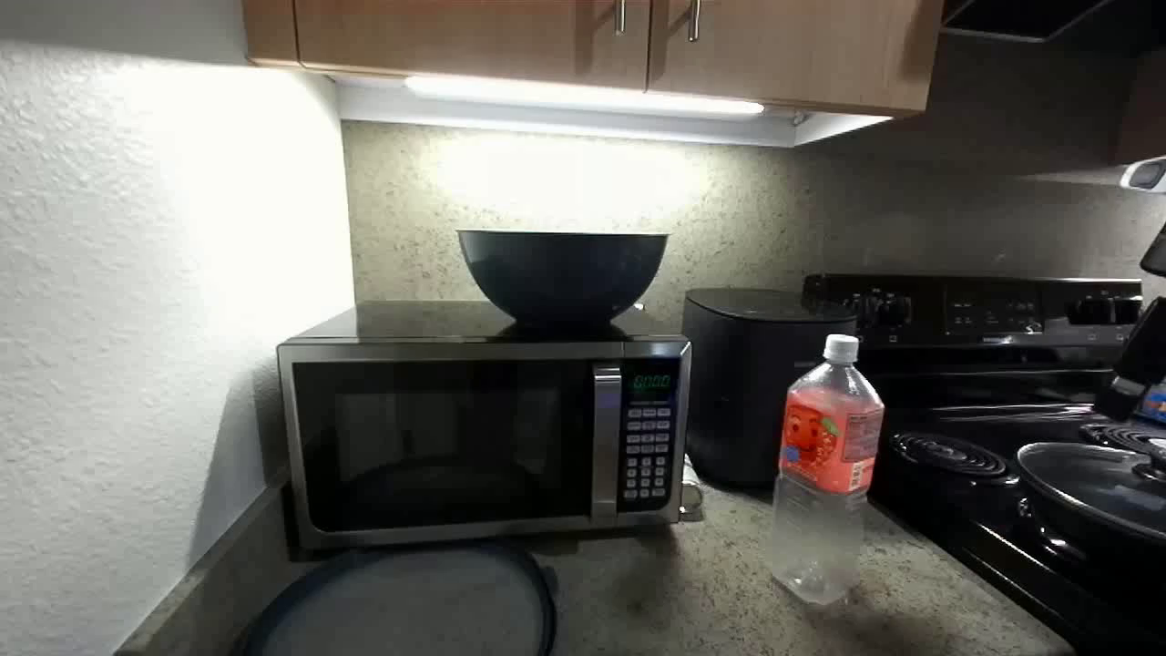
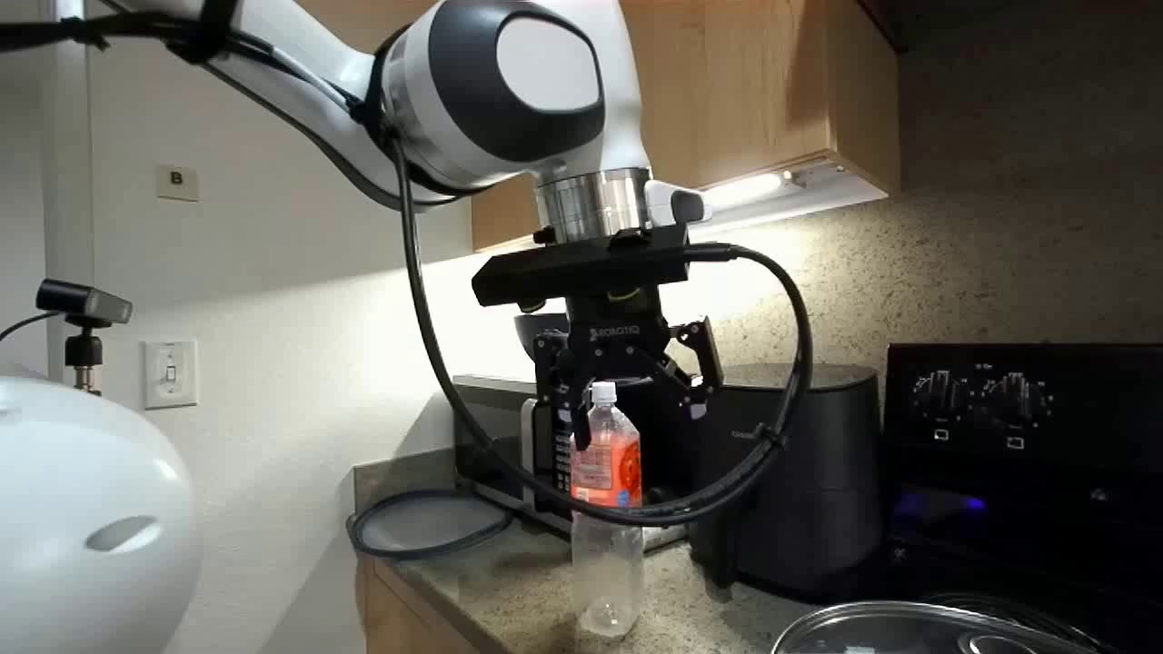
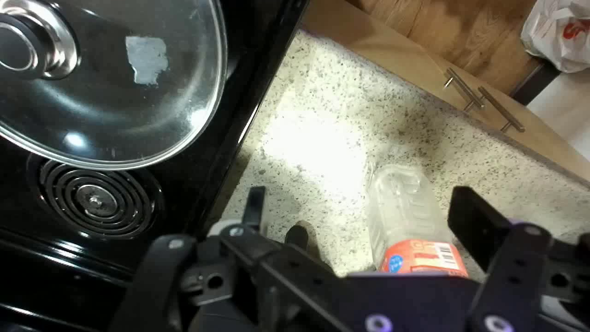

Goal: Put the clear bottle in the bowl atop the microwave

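At the left, the boxy black-and-steel microwave (image 1: 483, 437) is carrying the wide, round, dark grey bowl (image 1: 563, 278), nothing showing above its rim. To the right, near the black cylindrical appliance (image 1: 738, 401), the slim, red-labelled clear plastic bottle (image 1: 824, 465) is standing upright on the speckled greyish counter (image 1: 656, 592), while the black two-fingered gripper (image 2: 640, 420) is hanging about the bottle's top, jaws spread wide and gripping nothing, though whether they are straddling it is hard to tell. I am judging the task at its approach, with grasping, lifting and placing all remaining.
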You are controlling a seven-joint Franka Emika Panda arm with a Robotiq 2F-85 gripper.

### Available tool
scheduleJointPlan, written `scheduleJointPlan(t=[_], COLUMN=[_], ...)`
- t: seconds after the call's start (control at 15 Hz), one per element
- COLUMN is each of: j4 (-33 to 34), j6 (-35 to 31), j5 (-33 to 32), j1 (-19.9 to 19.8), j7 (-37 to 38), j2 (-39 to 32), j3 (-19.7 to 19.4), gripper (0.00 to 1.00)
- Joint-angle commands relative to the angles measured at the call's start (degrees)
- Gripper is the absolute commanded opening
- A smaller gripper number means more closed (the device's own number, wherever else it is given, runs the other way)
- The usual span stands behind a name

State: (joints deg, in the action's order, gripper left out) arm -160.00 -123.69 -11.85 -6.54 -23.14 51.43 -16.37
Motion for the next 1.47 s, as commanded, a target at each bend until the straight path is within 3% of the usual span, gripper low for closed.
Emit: scheduleJointPlan(t=[0.0, 0.6, 0.87, 1.2, 1.4], j4=[-0.7, -2.3, -0.5, 1.2, 1.2], j6=[0.6, 0.6, -2.0, -7.4, -12.0], j5=[0.3, 0.4, 4.3, 9.2, 8.9], j1=[-0.2, -0.2, 4.3, 12.7, 15.8], j7=[-0.2, -0.2, 0.5, 1.8, 0.8], j2=[-0.2, -0.7, -0.6, -1.9, -2.1], j3=[0.2, 0.3, 1.7, 7.1, 9.0], gripper=[1.0, 1.0, 1.0, 1.0, 1.0])
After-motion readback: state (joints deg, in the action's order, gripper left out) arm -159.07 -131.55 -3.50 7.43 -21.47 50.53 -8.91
